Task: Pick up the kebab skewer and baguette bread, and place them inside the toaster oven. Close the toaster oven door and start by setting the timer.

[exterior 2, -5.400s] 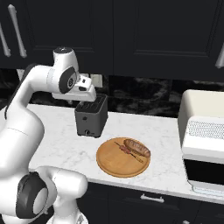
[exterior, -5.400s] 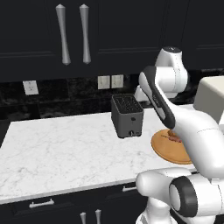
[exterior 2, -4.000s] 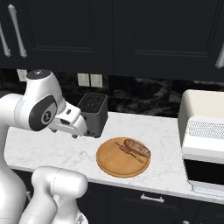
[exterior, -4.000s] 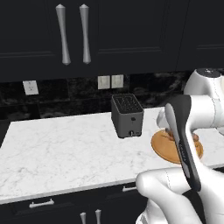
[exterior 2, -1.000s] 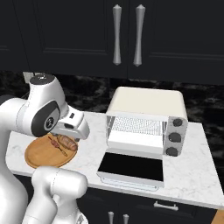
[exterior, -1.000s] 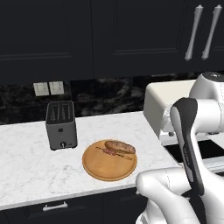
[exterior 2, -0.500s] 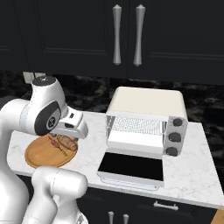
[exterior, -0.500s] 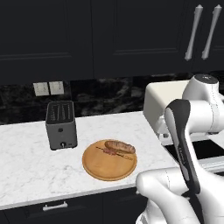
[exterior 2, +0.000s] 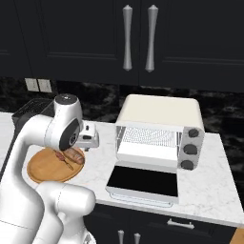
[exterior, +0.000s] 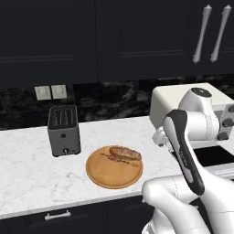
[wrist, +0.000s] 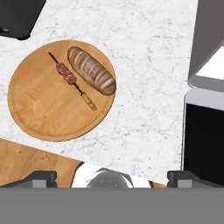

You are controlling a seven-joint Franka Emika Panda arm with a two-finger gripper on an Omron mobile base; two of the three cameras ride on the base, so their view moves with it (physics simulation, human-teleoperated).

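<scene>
The kebab skewer (wrist: 72,81) and the baguette bread (wrist: 92,71) lie side by side on a round wooden plate (wrist: 43,109) on the marble counter. In the left base view the baguette bread (exterior: 124,152) lies just behind the kebab skewer (exterior: 118,159). The cream toaster oven (exterior 2: 159,116) stands right of the plate, and its door (exterior 2: 143,181) is folded down flat and open. My gripper (wrist: 113,178) hangs open and empty above the counter between plate and oven, its fingertips (wrist: 41,178) wide apart.
A dark grey slot toaster (exterior: 64,130) stands at the back of the counter, left of the plate (exterior: 109,176). The oven's dark knobs (exterior 2: 190,148) run down its right front. Black cabinets hang above. The counter's front edge lies just below the plate and the door.
Over several seconds the base has driven right, bringing the toaster oven into view. In the last second the arm swung slightly forward. The gripper stays open.
</scene>
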